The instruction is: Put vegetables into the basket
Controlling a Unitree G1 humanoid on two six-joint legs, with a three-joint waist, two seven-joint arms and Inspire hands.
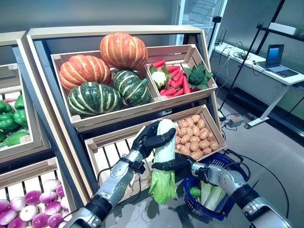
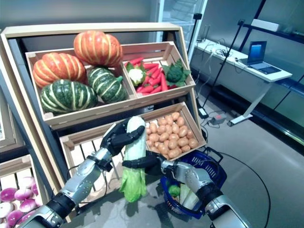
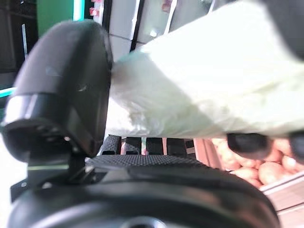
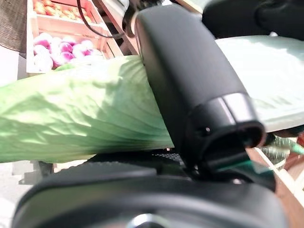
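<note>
A long Chinese cabbage (image 1: pixel 164 161), white stalk up and green leaves down, hangs upright in front of the stand's lower crate. My left hand (image 1: pixel 151 138) is curled round its white upper part; in the left wrist view the thumb (image 3: pixel 66 90) presses the pale stalk (image 3: pixel 204 90). My right hand (image 1: pixel 176 166) is curled round its middle, just above the leaves; in the right wrist view the thumb (image 4: pixel 190 80) lies across the green leaf (image 4: pixel 80 114). The blue plastic basket (image 1: pixel 223 164) stands on the floor to the right, below my right arm, with pale green stalks (image 1: pixel 211 194) in it.
The wooden stand (image 1: pixel 114 33) with its crates rises right behind the cabbage. The potato crate (image 1: pixel 214 128) juts out just above the basket. A white desk (image 1: pixel 266 71) with a laptop stands at the far right, with grey floor between.
</note>
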